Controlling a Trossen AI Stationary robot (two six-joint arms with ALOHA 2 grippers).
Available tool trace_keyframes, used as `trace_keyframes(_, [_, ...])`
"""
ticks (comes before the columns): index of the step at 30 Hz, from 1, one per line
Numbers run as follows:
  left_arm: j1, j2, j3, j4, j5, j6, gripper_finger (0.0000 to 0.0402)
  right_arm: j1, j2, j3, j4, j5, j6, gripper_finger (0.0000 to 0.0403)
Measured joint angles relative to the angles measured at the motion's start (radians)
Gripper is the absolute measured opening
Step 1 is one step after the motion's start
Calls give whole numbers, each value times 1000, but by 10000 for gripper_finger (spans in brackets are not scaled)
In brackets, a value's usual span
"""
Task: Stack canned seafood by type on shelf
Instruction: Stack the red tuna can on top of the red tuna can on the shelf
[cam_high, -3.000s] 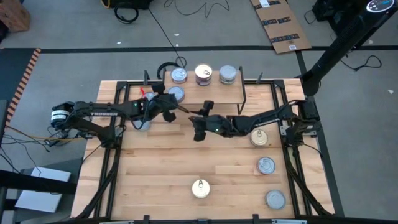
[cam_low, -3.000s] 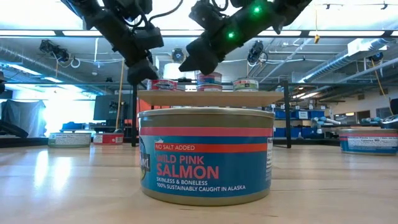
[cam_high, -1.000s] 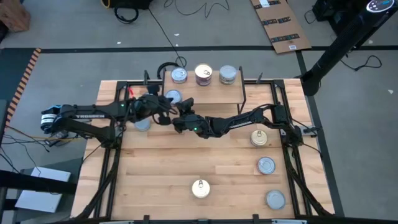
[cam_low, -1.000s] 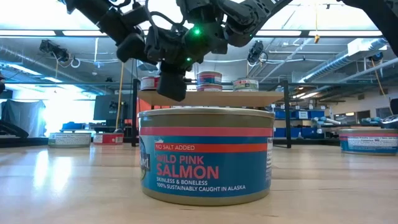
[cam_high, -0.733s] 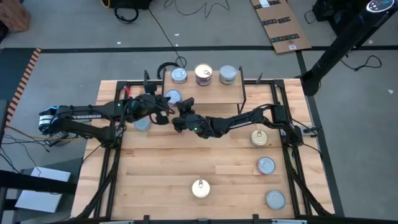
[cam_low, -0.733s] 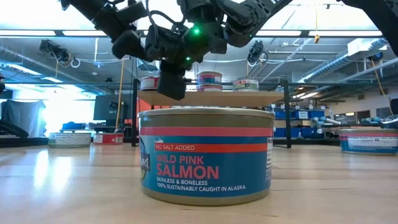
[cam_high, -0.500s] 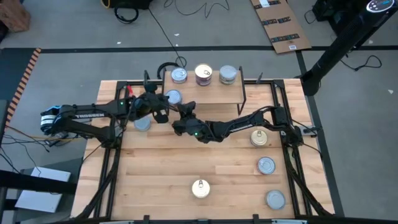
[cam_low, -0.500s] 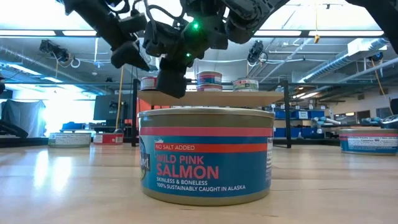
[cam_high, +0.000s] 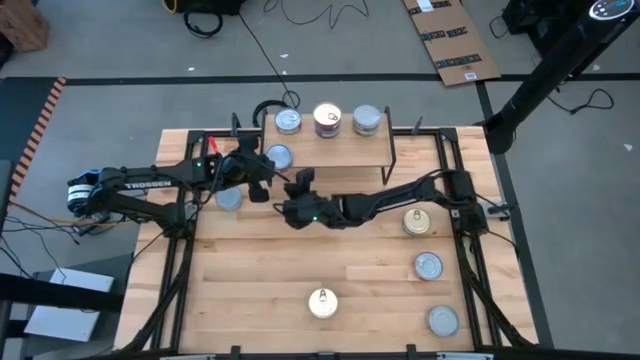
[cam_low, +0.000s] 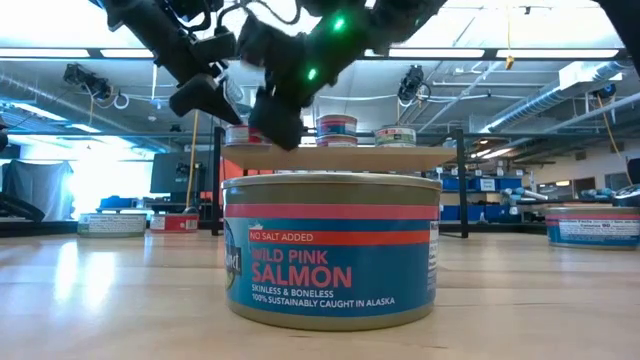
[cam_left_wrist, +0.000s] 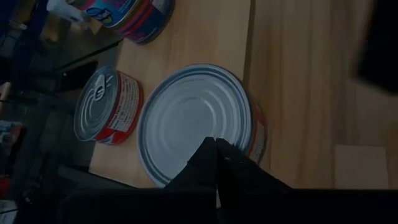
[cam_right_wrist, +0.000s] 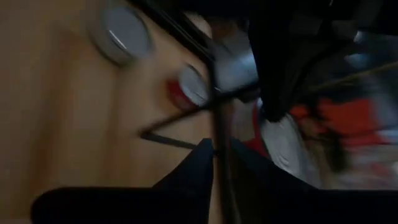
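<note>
The shelf (cam_high: 335, 150) stands at the far middle of the slatted table (cam_high: 250, 290), carrying four tins: three along its back edge, a silver-topped one (cam_high: 288, 121), a purple-labelled one (cam_high: 327, 119) and a grey-topped one (cam_high: 366, 121), plus a fourth silver tin (cam_high: 279, 156) at its front left corner.

The left gripper (cam_high: 258, 188) hangs just beside that front corner tin, its fingers (cam_left_wrist: 214, 163) pressed together on nothing; in the left wrist view the tin's ribbed lid (cam_left_wrist: 196, 121) lies right past the fingertips, with a red-sided tin (cam_left_wrist: 107, 106) next to it.

The right gripper (cam_high: 288, 207) reaches in from the right, just in front of the shelf and close to the left gripper. Its fingers (cam_right_wrist: 211, 158) look nearly together, with no tin between them.

Left of the shelf, partly under the left arm, sits another tin (cam_high: 228, 198). To the shelf's right front lie a gold-topped tin (cam_high: 417, 221) and two silver ones (cam_high: 428, 265) (cam_high: 442, 320). A salmon tin (cam_low: 330, 250) stands well in front of the shelf.
</note>
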Motion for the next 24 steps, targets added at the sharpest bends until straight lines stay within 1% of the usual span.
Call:
trace_keyframes(3, [0,0,0,0,12,0,1,-12,-54,0,-63,-126,111,45])
trace_keyframes(6, [0,0,0,0,16,0,1,-28,-82,0,-65,-136,133,37])
trace_keyframes(9, [0,0,0,0,16,0,1,-41,-85,0,-79,-115,45,55])
trace_keyframes(11, [0,0,0,0,16,-1,1,-46,-72,0,-91,-113,-8,83])
trace_keyframes(14, [2,0,0,1,15,-1,1,-44,-50,0,-101,-77,-71,141])
trace_keyframes(17, [6,0,0,10,12,-1,1,-37,-20,-1,-51,6,-150,208])
trace_keyframes(21, [9,1,0,14,12,-1,1,-36,45,0,85,89,-314,284])
trace_keyframes(24, [11,1,0,12,13,-4,1,-37,101,0,216,124,-423,314])
